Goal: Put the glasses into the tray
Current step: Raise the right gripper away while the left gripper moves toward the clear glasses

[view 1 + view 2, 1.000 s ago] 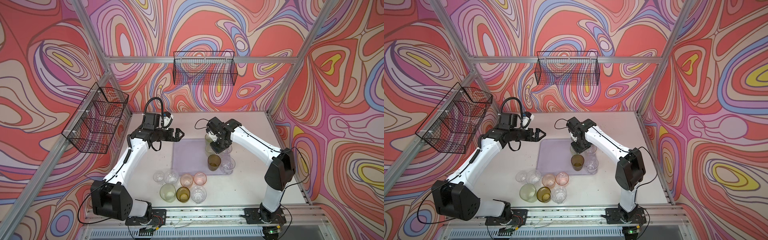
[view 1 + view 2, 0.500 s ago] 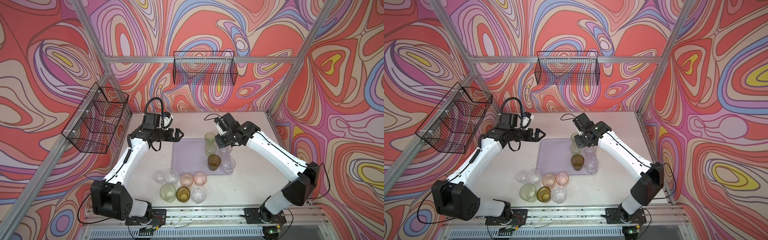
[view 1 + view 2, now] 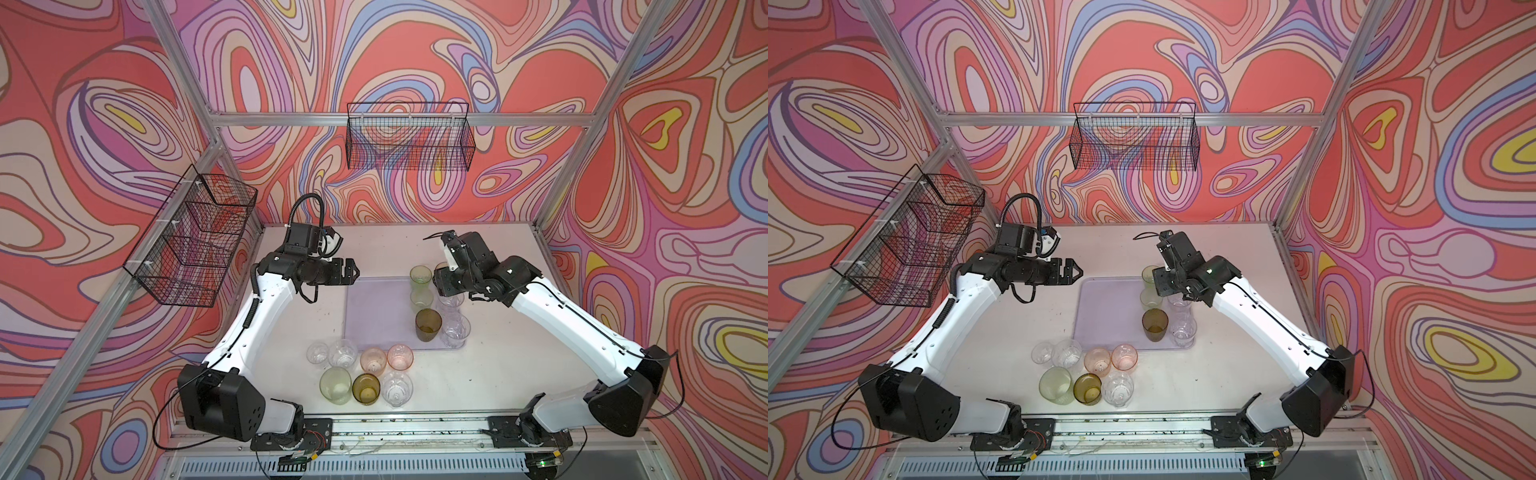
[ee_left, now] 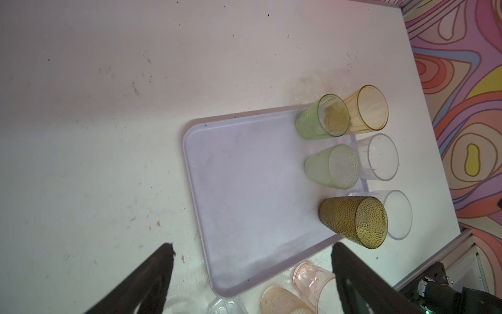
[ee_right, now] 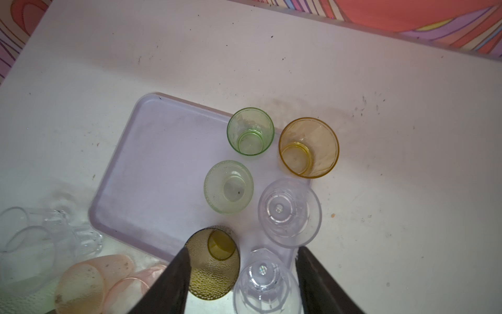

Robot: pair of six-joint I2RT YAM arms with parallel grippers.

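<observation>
Right gripper (image 3: 441,286) open and empty, hovering over six translucent tumblers (image 3: 428,326) along the right side of the flat pale lavender tray (image 3: 374,316), mid-worktop (image 3: 498,374). Left gripper (image 3: 352,272) also open, above the tray's far-left corner. Seven more tumblers (image 3: 365,388) stand near the worktop's front edge.

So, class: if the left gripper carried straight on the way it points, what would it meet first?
It's unclear whether that would be the empty floor of the tray or a glass: the left gripper, open, is raised above the tray, but just where it is aimed can't be told.
</observation>
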